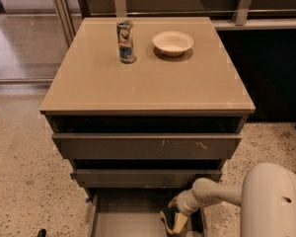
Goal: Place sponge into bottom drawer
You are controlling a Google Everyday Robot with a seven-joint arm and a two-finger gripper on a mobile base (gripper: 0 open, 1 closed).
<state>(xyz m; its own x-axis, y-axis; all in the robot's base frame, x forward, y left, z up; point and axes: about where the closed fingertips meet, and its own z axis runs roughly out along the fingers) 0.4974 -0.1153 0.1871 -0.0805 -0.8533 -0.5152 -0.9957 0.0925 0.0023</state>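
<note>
The bottom drawer (121, 221) is pulled open at the foot of the cabinet and shows a flat grey floor. My gripper (173, 220) reaches in from the right over the drawer's right side and is shut on the sponge (178, 222), whose pale yellow foam and dark green layer show between the fingers. The sponge hangs just above the drawer floor near the frame's bottom edge.
A tan cabinet top (148, 83) carries a crushed can (125, 41) and a white bowl (172, 42). The wide scratched upper drawer front (147, 146) and the middle drawer front (147, 177) overhang the open drawer. Speckled floor lies left and right; a dark counter stands at the right.
</note>
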